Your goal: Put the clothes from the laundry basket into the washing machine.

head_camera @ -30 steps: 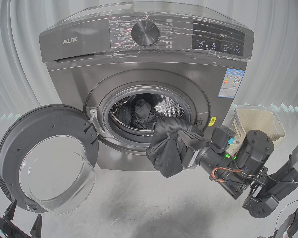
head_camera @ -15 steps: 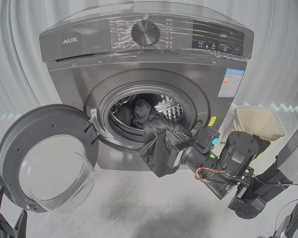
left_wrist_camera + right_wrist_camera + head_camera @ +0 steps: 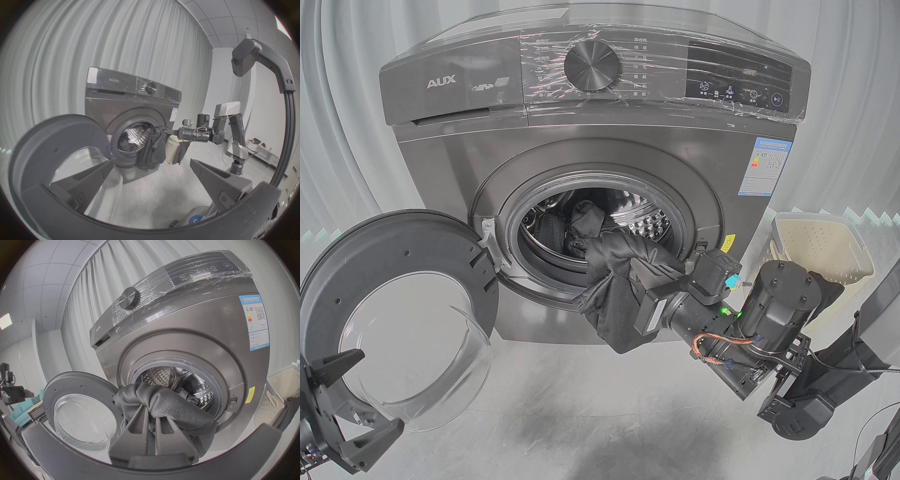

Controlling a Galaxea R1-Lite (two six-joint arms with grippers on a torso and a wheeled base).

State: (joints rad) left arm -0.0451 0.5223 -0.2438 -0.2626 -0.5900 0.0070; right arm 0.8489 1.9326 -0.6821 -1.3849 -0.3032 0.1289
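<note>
Black, finely dimpled garment (image 3: 611, 299) droops bunched from the right hand (image 3: 152, 415).

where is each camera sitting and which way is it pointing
Head view: on the head, looking forward and down at the washer, its open door and the basket; right arm holds the garment at the drum, left jaws open at lower left.
Left wrist view: low beside the door, facing the washer; own open jaws in front, right arm farther off.
Right wrist view: before the drum, facing in; own jaws shut on the garment.
All three share washer, door, garment.
</note>
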